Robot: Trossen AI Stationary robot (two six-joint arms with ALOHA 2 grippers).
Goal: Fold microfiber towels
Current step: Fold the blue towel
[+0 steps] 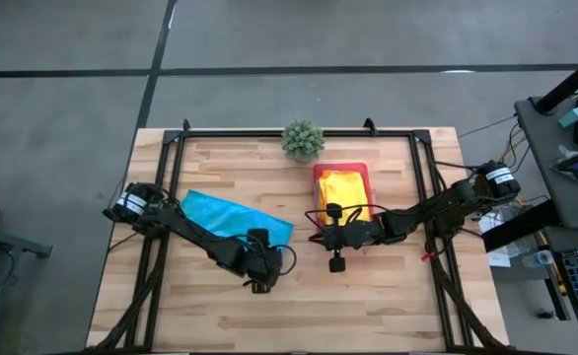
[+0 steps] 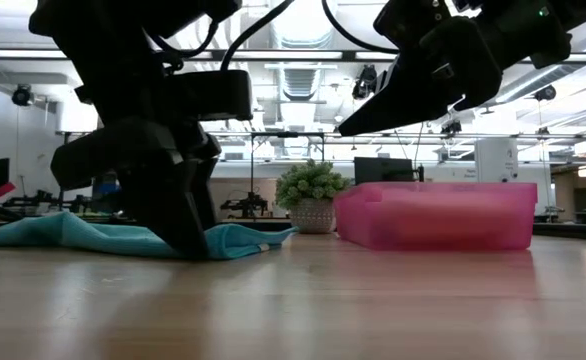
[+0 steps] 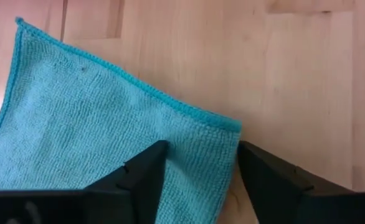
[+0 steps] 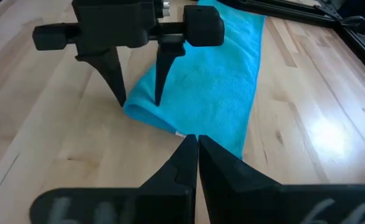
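Note:
A turquoise microfiber towel (image 1: 232, 217) lies spread on the wooden table, left of centre. My left gripper (image 3: 201, 163) is open and reaches down at the towel's near right corner (image 3: 229, 126). One finger stands over the cloth and the other over bare wood beside the hem. The right wrist view shows the same gripper (image 4: 139, 102) from the front. My right gripper (image 1: 336, 262) is shut and empty, hanging above the table's middle, and the low view shows it (image 2: 348, 128) well off the wood. A yellow towel (image 1: 343, 187) lies in the pink tray (image 1: 318, 174). My left gripper comes from above, slanting toward the table's near right. One fingertip (image 4: 157, 99) is down on the towel just inside its corner, the other (image 4: 121, 102) on the wood beside the edge. Nothing is pinched between them. The towel lies flat on the table.
A small spiky potted plant (image 1: 303, 139) stands at the far edge, beside the pink tray (image 2: 433, 215). A dark metal frame (image 1: 269, 131) borders the tabletop. Bare wood lies along the near side of the table.

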